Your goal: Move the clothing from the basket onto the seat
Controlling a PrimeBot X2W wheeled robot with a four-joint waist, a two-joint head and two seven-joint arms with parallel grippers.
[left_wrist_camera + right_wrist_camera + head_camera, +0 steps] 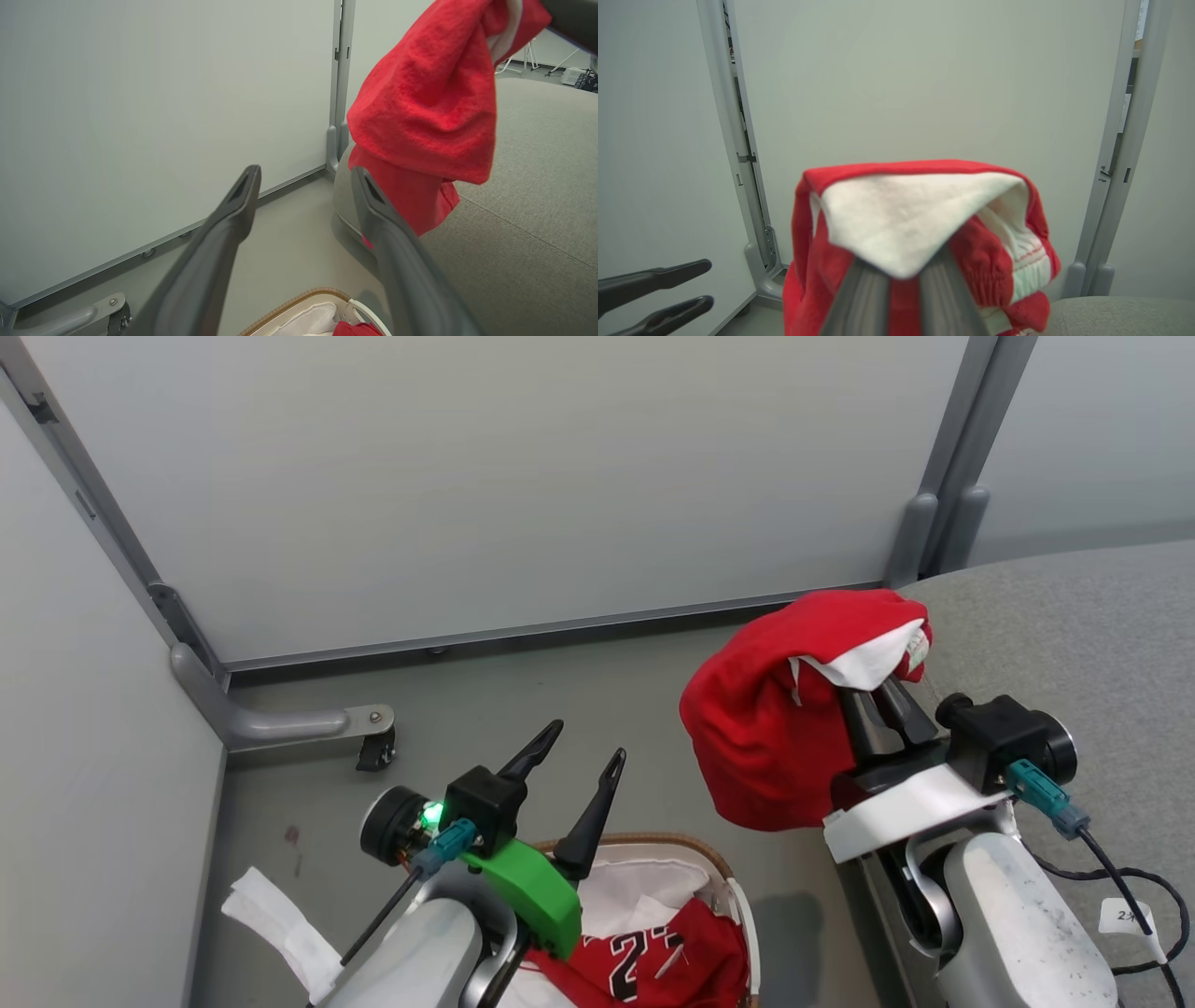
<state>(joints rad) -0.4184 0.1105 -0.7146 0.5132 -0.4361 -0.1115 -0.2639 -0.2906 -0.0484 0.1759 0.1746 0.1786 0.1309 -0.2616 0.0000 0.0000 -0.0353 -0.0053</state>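
Observation:
My right gripper [876, 695] is shut on a red garment with white trim [780, 728], which hangs in the air over the left edge of the grey seat [1055, 616]. In the right wrist view the garment [920, 214] drapes over my fingers [859, 298] and hides their tips. My left gripper [586, 739] stands open and empty above the basket [653, 841], left of the hanging cloth. A red jersey with black numerals [653, 952] lies in the basket on the white liner. From the left wrist, the garment [420, 107] hangs just past my right finger [373, 200], apart from it.
White partition walls close the back and left, with grey posts and a bracket foot [308, 721] on the floor. A white strip [280, 924] lies at the lower left. A black cable [1134, 887] with a paper tag trails on the seat by my right arm.

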